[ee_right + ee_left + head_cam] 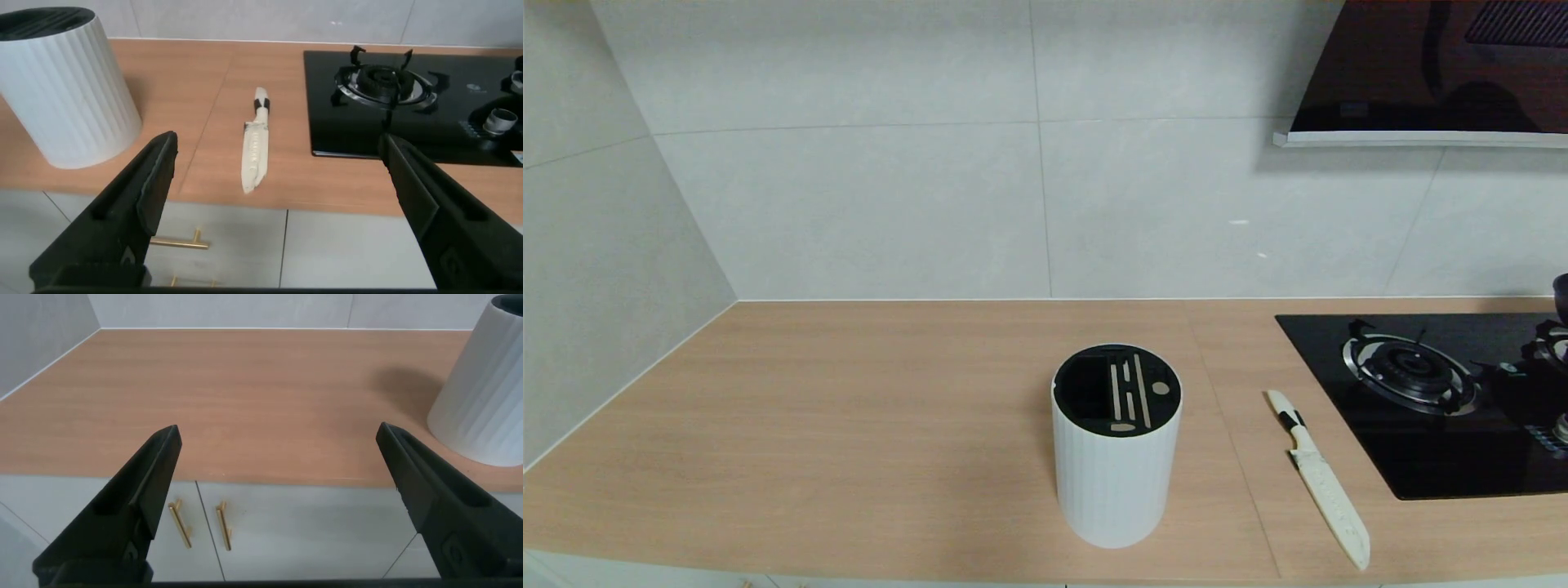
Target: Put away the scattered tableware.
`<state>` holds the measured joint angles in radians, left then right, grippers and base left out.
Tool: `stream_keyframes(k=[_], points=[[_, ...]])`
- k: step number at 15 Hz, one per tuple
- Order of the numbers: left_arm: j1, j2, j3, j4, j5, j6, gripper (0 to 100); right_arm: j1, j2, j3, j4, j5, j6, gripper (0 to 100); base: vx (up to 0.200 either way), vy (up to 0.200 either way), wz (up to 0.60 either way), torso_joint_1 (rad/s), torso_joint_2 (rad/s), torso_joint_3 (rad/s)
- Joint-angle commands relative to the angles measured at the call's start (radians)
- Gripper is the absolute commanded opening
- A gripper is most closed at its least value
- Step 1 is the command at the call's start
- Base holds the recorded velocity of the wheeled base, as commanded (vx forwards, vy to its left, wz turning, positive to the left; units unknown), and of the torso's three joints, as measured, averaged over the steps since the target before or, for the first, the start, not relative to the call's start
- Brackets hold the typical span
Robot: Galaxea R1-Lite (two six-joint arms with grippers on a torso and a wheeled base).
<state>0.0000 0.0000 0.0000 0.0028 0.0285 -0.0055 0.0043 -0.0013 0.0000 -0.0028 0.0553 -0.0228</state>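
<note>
A cream-white knife (1316,475) with a black band on its handle lies flat on the wooden counter, between the holder and the hob; it also shows in the right wrist view as the knife (256,140). A white ribbed cylindrical knife holder (1116,445) with a black slotted top stands upright mid-counter, also seen as the holder (65,82) and the holder (487,384). My left gripper (278,469) is open, held off the counter's front edge, left of the holder. My right gripper (274,184) is open, in front of the counter edge, facing the knife.
A black gas hob (1437,392) with burners is set into the counter at the right, under a range hood (1429,73). Tiled walls close the back and left. Cabinet doors with gold handles (200,527) are below the counter edge.
</note>
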Motion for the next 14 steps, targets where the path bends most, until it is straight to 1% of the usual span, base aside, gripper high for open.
stream_keyframes(k=[1,2,3,4,5,8,9,11,14], points=[[0.0,0.0,0.0,0.0,0.001,-0.001,100,0.0,0.001,0.0,-0.002,0.0,-0.019,100,0.0,0.0,0.0,0.0,0.0,0.0],[0.0,0.0,0.0,0.0,0.001,-0.001,100,0.0,0.001,0.0,-0.002,0.0,-0.022,100,0.0,0.0,0.0,0.0,0.0,0.0],[0.0,0.0,0.0,0.0,0.001,-0.001,100,0.002,0.006,-0.052,-0.006,0.001,-0.014,100,0.0,0.0,0.0,0.0,0.0,0.0],[0.0,0.0,0.0,0.0,0.001,-0.001,100,0.01,0.04,-0.138,0.007,0.008,0.003,100,0.0,0.0,0.0,0.0,0.0,0.0],[0.0,0.0,0.0,0.0,0.001,-0.001,100,0.022,0.093,-0.167,0.015,0.012,0.003,100,0.0,0.0,0.0,0.0,0.0,0.0],[0.0,0.0,0.0,0.0,0.001,-0.001,100,0.057,0.349,-0.216,0.018,0.029,0.0,100,0.0,0.0,0.0,0.0,0.0,0.0],[0.0,0.0,0.0,0.0,0.001,-0.001,100,0.06,0.379,-0.222,0.017,0.029,0.0,100,0.0,0.0,0.0,0.0,0.0,0.0],[0.0,0.0,0.0,0.0,0.001,-0.001,100,0.103,0.627,-0.302,0.009,0.029,0.003,100,0.0,0.0,0.0,0.0,0.0,0.0],[0.0,0.0,0.0,0.0,0.001,-0.001,100,0.168,0.856,-0.376,0.007,0.024,0.003,100,0.0,0.0,0.0,0.0,0.0,0.0]])
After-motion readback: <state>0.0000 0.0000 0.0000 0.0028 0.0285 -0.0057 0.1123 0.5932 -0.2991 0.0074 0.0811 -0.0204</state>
